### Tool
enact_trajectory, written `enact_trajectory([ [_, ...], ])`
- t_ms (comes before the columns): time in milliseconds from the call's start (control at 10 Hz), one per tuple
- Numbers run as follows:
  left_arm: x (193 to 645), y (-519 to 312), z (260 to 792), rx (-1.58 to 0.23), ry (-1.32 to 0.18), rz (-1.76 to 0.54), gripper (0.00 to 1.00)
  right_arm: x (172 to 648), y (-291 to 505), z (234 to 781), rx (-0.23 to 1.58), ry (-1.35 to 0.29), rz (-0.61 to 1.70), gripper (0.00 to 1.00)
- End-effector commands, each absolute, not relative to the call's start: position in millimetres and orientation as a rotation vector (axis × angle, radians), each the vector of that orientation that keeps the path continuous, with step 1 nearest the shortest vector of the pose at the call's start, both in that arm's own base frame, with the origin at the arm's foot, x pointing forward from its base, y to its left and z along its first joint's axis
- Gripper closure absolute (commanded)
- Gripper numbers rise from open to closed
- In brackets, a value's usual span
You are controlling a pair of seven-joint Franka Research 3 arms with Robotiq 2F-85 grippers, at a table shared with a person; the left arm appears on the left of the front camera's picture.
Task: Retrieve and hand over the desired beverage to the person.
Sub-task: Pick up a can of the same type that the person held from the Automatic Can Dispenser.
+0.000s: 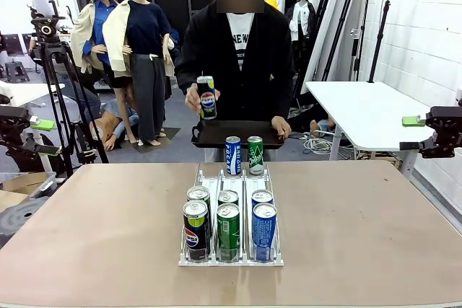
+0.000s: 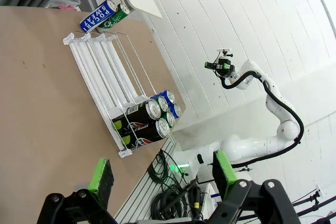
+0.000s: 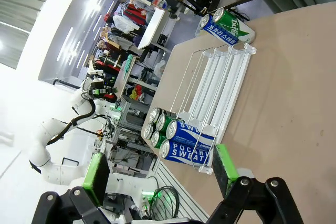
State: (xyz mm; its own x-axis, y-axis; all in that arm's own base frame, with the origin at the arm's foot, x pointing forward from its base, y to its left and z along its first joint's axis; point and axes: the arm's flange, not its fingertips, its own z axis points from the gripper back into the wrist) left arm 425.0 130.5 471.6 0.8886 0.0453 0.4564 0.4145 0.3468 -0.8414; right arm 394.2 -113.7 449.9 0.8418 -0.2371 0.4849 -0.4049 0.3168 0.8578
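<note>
Presumably wanted: the Pepsi can (image 1: 195,230), front left in the rack (image 1: 214,180). It looks rigid, smooth and probably full; grip mid-body. Left fingers (image 2: 101,181) and right fingers (image 3: 224,165) gape wide, empty.

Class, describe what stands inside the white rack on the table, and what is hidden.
Six cans fill the rack's near end, two per lane: black Pepsi cans left, green cans middle, blue cans right. Front cans cover most of the rear ones, so those labels are hidden.
</note>
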Motion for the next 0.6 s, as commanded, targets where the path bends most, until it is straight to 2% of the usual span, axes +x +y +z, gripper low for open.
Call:
enact_trajectory([
  [0, 424.0, 131.0, 472.3, -1.202, -0.445, -0.249, 0.0, 393.5, -113.1, 450.3, 1.259, -0.604, 0.118, 0.0],
  [500, 424.0, 131.0, 472.3, -1.202, -0.445, -0.249, 0.0, 393.5, -113.1, 450.3, 1.259, -0.604, 0.118, 0.0],
])
